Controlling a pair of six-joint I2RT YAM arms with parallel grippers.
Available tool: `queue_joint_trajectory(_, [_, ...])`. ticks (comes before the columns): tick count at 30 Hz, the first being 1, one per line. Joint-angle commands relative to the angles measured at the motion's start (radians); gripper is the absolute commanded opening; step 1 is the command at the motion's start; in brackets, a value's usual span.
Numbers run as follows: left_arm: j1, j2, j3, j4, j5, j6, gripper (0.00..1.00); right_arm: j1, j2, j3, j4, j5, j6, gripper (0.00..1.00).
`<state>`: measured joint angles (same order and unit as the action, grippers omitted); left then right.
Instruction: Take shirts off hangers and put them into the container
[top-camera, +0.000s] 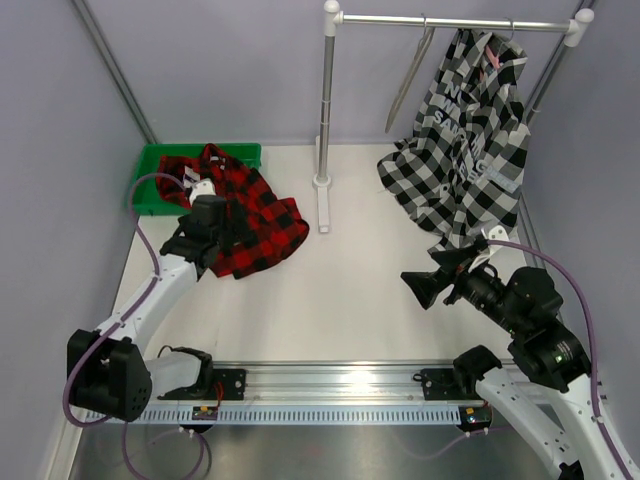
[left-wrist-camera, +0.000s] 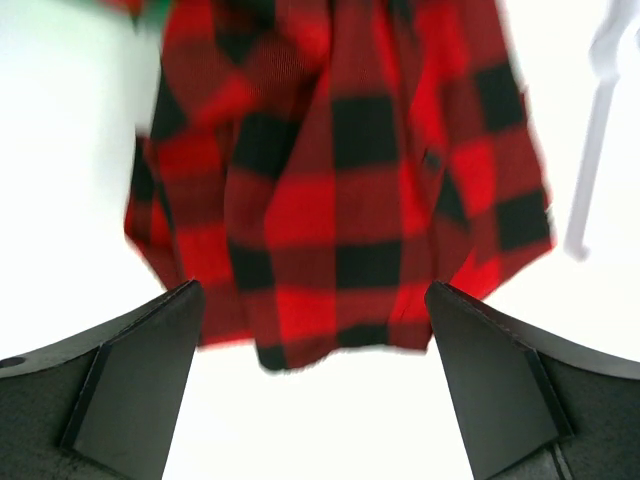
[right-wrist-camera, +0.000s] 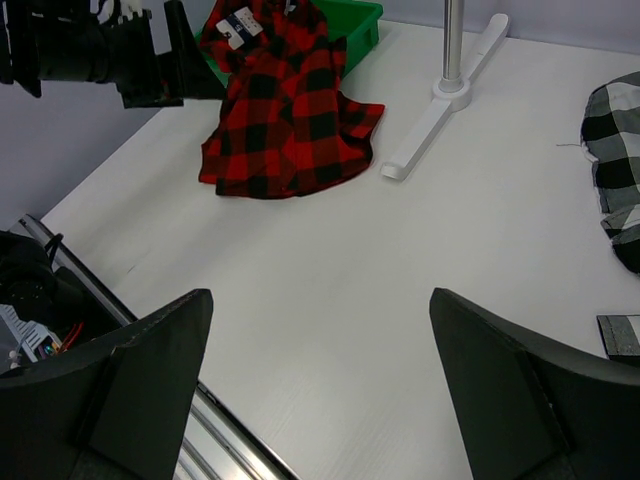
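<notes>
Red shirt (top-camera: 245, 215) lies half inside the container (top-camera: 158, 165); black-and-white shirt (top-camera: 465, 150) not yet unhooked; both arms' jaws gape wide, empty.

Red-black plaid shirt (top-camera: 258, 225), bright green container (top-camera: 158, 160)

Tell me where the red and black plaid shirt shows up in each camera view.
Top external: the red-and-black plaid shirt is upper left, lying half out of the green tray.
Left wrist: it fills the upper middle, blurred.
Right wrist: it sits upper left of centre.
Shared landmark: the white rack foot, just right of the shirt in every view.
</notes>
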<state>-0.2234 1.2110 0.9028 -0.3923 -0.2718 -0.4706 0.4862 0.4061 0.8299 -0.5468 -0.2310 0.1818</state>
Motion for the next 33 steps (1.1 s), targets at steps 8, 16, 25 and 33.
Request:
queue_joint_trajectory(8, [-0.071, 0.005, -0.243, 0.194, -0.145, -0.164, 0.99, 0.003, -0.013, -0.006, 0.025, -0.034, 0.010, 0.99])
queue_joint_trajectory(16, [-0.071, 0.137, -0.263, 0.288, -0.178, -0.155, 0.99, 0.003, -0.016, -0.006, 0.018, -0.025, 0.008, 0.99])
queue_joint_trajectory(25, [-0.071, 0.229, -0.245, 0.274, -0.193, -0.166, 0.91, 0.003, -0.009, -0.006, 0.021, -0.028, 0.007, 0.99])
queue_joint_trajectory(33, [-0.070, 0.294, -0.191, 0.222, -0.181, -0.165, 0.61, 0.003, -0.009, -0.006, 0.019, -0.028, 0.005, 0.99])
